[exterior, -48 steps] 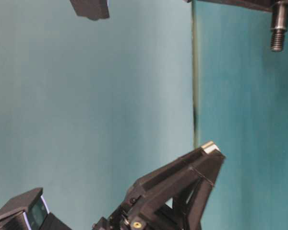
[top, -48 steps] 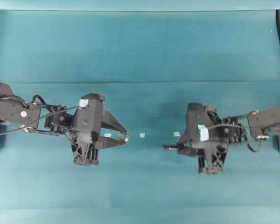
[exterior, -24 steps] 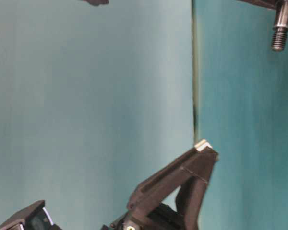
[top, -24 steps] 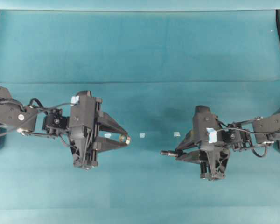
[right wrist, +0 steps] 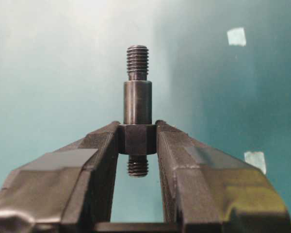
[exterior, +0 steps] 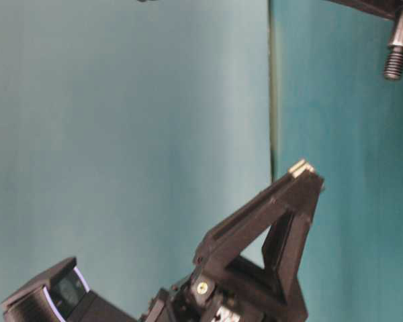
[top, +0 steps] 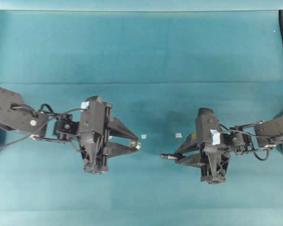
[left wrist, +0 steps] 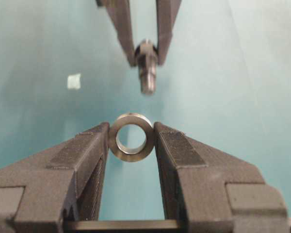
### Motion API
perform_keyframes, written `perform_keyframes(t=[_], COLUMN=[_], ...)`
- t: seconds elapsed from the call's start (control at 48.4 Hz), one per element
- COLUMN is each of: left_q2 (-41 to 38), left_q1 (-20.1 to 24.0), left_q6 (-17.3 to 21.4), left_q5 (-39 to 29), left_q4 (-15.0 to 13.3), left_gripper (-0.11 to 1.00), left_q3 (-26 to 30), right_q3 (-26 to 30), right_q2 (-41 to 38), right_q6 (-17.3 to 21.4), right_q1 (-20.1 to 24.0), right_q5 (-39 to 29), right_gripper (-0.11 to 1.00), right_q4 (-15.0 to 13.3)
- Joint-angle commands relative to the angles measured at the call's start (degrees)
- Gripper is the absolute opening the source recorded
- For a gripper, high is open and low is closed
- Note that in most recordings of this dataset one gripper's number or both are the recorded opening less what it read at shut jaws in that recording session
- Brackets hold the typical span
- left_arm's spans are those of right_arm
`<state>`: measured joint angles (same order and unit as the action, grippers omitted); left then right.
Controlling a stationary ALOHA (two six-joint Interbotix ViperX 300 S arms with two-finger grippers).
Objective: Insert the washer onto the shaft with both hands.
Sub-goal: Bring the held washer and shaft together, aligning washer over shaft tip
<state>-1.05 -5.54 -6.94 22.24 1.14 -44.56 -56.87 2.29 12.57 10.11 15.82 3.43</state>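
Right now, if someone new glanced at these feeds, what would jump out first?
The two grippers facing each other mid-table: the left gripper pinches the washer with its hole pointing at the shaft, which the right gripper clamps by its wide middle, threaded tip toward the washer. A gap of bare teal table separates them, with a few pale chips lying nearby.

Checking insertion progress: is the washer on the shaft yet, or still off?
Off. The washer sits clamped in the left gripper; the shaft, held by the right gripper, points at it across a clear gap.
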Motion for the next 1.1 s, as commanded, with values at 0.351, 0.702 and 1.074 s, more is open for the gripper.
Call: perform_keyframes(t=[0.351,0.702,1.074], left_q2=[-2.0,-3.2,-4.5], left_q1=[-0.2,-0.2,-0.2], left_q6=[-0.4,-0.4,-0.4], left_q5=[3.2,3.0,3.0], left_q4=[0.2,0.1,0.2], left_gripper=[0.36,0.36,0.36], left_q3=[2.5,3.3,4.4], right_q3=[1.1,0.8,1.1], right_q2=[-2.0,-2.0,-2.1], right_q6=[0.7,0.6,0.6], right_q1=[-1.1,-1.2,-1.2], right_q5=[8.5,12.3,14.3], right_gripper=[0.00,0.00,0.00], right_q4=[0.6,2.6,2.9])
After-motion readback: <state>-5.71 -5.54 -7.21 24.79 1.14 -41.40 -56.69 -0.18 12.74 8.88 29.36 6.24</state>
